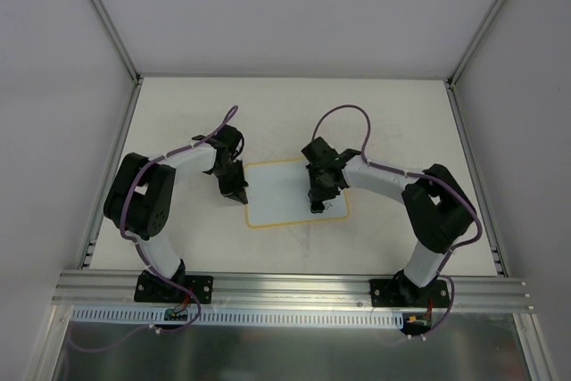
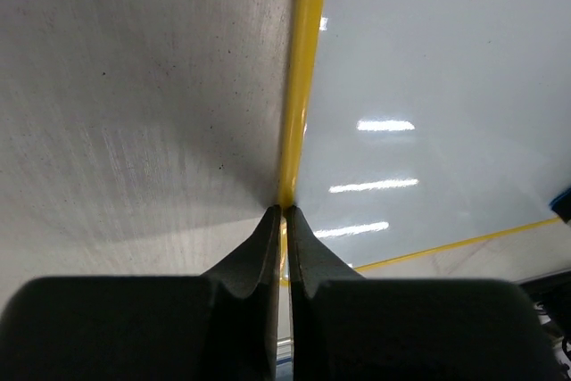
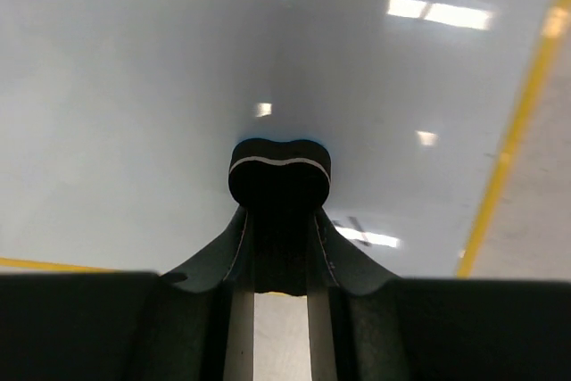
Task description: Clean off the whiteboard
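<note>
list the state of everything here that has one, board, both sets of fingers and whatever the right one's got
whiteboard: lying flat, almost clean, one small dark mark left beside the eraser
left gripper: fingers shut on the board's yellow rim
right gripper: fingers shut on the eraser
eraser: dark, held tip-down against the board surface

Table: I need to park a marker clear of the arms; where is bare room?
Bare: table beyond the whiteboard, and between it and the rail. Crowded: the whiteboard, with the left gripper and the right gripper holding a black eraser.
</note>
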`<state>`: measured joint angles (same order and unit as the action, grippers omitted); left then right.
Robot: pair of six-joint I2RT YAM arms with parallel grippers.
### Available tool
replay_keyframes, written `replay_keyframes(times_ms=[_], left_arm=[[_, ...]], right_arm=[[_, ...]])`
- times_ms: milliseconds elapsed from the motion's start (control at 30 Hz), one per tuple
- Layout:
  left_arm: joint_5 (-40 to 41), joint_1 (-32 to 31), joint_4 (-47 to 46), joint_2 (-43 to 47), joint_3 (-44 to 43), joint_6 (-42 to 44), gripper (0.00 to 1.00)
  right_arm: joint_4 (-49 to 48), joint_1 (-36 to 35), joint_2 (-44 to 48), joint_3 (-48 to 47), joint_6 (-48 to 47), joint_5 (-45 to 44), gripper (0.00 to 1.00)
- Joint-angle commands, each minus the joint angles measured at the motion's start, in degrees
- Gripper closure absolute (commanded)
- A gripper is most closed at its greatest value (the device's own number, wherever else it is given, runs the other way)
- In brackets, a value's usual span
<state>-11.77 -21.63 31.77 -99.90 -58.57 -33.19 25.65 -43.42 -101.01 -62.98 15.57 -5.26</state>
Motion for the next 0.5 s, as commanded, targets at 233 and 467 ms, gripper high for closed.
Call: replay_keyframes(times_ms=[233, 467], left_arm=[[6.8, 2.2, 0.8, -1.5, 1.8, 3.2, 1.00], [5.4, 2.2, 0.8, -0.9, 1.3, 2.9, 1.00]], right_arm=[[11.1, 11.3, 7.2, 9.5, 4.9, -13.1, 1.00], [6.4, 5.5, 7.0, 4.6, 1.6, -8.7, 1.00]])
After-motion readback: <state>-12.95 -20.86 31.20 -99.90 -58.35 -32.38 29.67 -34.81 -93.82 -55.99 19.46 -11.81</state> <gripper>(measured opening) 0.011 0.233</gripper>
